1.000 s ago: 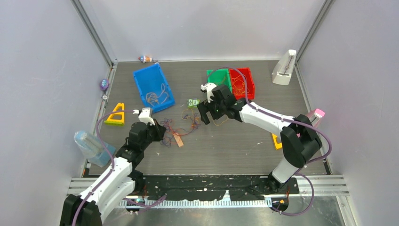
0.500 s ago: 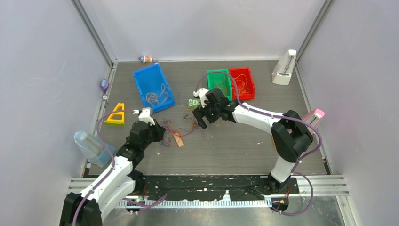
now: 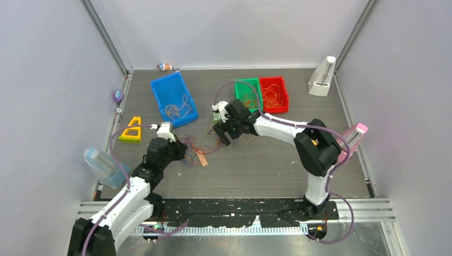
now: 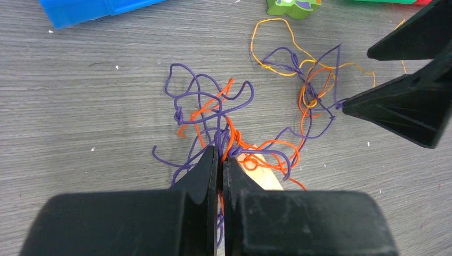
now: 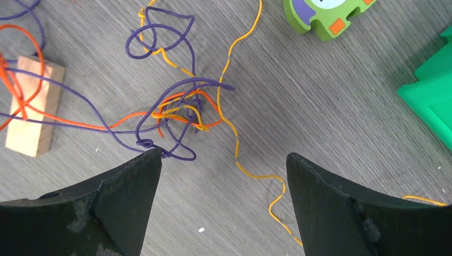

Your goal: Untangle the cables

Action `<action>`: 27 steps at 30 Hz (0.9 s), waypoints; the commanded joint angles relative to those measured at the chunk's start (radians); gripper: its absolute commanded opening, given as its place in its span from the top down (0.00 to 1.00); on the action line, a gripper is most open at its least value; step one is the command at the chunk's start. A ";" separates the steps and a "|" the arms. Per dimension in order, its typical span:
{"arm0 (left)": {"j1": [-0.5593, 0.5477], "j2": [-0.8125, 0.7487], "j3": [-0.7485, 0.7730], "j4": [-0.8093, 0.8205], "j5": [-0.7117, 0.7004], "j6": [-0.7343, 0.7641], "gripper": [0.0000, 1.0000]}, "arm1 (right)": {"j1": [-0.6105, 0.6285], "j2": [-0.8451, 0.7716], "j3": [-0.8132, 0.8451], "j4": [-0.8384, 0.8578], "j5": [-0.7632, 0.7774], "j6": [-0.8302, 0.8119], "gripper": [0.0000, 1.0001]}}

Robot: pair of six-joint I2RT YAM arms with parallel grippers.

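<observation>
Left gripper (image 4: 220, 160) clamped on the cables (image 4: 229, 128), right gripper (image 5: 223, 156) spread above them.
On the left, you had the fingers pinched together on purple and orange strands; the tangle lay on the table (image 4: 80, 106) across a wooden block (image 4: 264, 173). To the right, your other jaws stood wide apart, with the far knot (image 5: 178, 112) just ahead of the left finger rather than centred. The step called for centring over that knot, pinching a single strand, and pulling gently away from the anchored end.
</observation>
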 commanded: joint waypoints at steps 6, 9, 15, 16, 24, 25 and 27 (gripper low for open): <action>-0.005 -0.010 0.037 0.015 -0.025 0.006 1.00 | 0.003 0.045 0.053 -0.018 0.045 -0.026 0.17; -0.005 -0.011 0.036 0.017 -0.024 0.006 1.00 | -0.009 0.049 0.046 -0.007 0.032 -0.021 0.20; -0.005 -0.006 0.037 0.018 -0.019 0.007 1.00 | -0.039 0.046 0.031 0.014 0.001 -0.002 0.39; -0.005 -0.007 0.038 0.018 -0.018 0.006 1.00 | -0.043 0.035 0.017 0.028 -0.002 0.001 0.43; -0.005 -0.011 0.038 0.017 -0.021 0.007 1.00 | -0.070 0.019 -0.004 0.051 0.013 0.031 0.83; -0.005 -0.010 0.037 0.017 -0.022 0.006 1.00 | -0.071 0.016 -0.006 0.051 0.022 0.042 0.91; -0.005 -0.011 0.038 0.014 -0.028 0.006 1.00 | -0.077 -0.005 -0.029 0.063 0.053 0.061 0.94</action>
